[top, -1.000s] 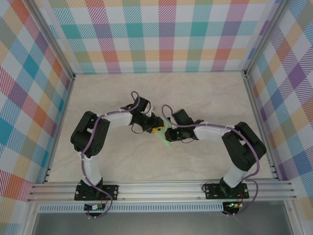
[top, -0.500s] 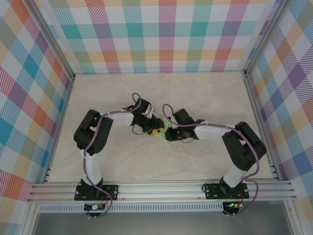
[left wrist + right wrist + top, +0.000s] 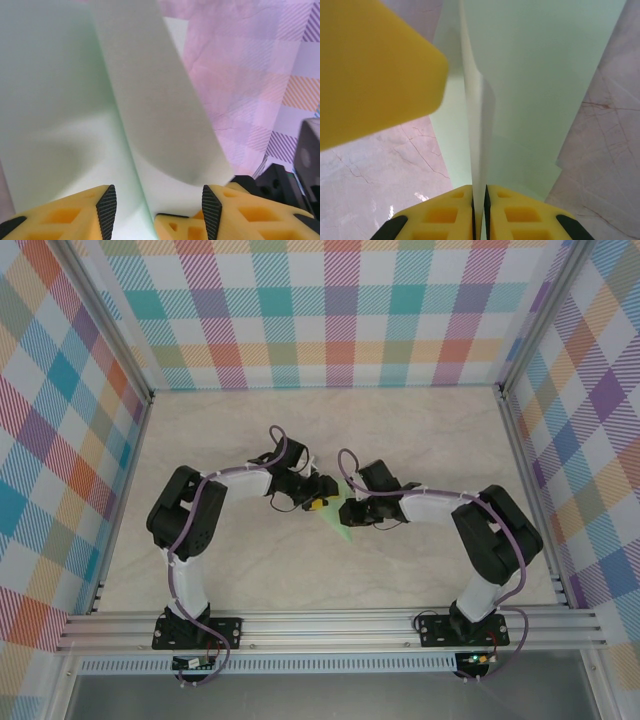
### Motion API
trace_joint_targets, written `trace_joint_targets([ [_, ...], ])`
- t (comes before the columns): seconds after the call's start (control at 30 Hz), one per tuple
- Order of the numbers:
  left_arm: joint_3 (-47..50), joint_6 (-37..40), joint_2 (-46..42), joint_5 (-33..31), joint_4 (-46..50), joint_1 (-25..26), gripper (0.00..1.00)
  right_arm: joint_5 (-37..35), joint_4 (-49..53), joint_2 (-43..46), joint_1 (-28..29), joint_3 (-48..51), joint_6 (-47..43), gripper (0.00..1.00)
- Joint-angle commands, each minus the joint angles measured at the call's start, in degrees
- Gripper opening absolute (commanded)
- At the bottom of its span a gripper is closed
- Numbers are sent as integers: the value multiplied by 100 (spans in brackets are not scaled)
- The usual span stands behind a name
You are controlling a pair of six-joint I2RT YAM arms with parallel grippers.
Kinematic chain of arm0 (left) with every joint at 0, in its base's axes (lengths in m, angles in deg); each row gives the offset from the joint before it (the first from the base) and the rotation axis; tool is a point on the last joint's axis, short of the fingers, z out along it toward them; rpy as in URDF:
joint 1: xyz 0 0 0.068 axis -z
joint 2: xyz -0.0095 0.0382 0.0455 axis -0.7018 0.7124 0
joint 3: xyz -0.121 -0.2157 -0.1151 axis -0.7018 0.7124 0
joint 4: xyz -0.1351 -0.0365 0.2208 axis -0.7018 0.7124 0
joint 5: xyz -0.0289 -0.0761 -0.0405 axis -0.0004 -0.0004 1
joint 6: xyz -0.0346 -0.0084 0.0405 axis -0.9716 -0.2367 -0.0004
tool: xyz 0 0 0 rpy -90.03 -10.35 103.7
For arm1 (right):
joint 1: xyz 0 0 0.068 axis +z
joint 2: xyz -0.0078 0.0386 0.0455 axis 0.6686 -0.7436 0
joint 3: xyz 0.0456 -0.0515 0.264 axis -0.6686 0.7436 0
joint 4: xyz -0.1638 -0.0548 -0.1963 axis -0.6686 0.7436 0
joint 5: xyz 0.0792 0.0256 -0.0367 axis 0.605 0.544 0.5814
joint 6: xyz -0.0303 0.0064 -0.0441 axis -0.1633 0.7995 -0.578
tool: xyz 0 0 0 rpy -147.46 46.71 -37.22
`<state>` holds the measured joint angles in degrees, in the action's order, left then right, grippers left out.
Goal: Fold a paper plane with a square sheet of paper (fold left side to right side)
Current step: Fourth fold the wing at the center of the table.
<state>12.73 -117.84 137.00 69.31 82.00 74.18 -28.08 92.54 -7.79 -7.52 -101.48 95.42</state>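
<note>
Top view looks steeply down from behind the arm bases, taking in the whole counter (image 3: 420,430); wrist views look forward past the left pincer (image 3: 157,210) and right pincer (image 3: 479,202), very close on the folded green paper (image 3: 50,100), which all three share.

Mint-green paper plane (image 3: 535,75); pastel plaid walls (image 3: 340,310)

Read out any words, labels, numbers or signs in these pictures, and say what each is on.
No readable text anywhere.
Green paper: plain and unmarked in both wrist views.
Yellow fingers: no lettering.
Checked walls: pattern, no writing.
Small boards at the arm bases: too small to tell whether they bear print.
</note>
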Motion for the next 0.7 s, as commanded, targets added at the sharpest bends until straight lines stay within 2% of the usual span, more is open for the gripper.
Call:
trace_joint_targets([
  [0.0, 60, -18, -119, 59, -52, 89, 51, 260, -176, -86, -60, 45, 79, 14],
  [0.67, -111, 93, 311, -5, 77, 160, 49, 374, -159, -204, -76, -4, 66, 14],
])
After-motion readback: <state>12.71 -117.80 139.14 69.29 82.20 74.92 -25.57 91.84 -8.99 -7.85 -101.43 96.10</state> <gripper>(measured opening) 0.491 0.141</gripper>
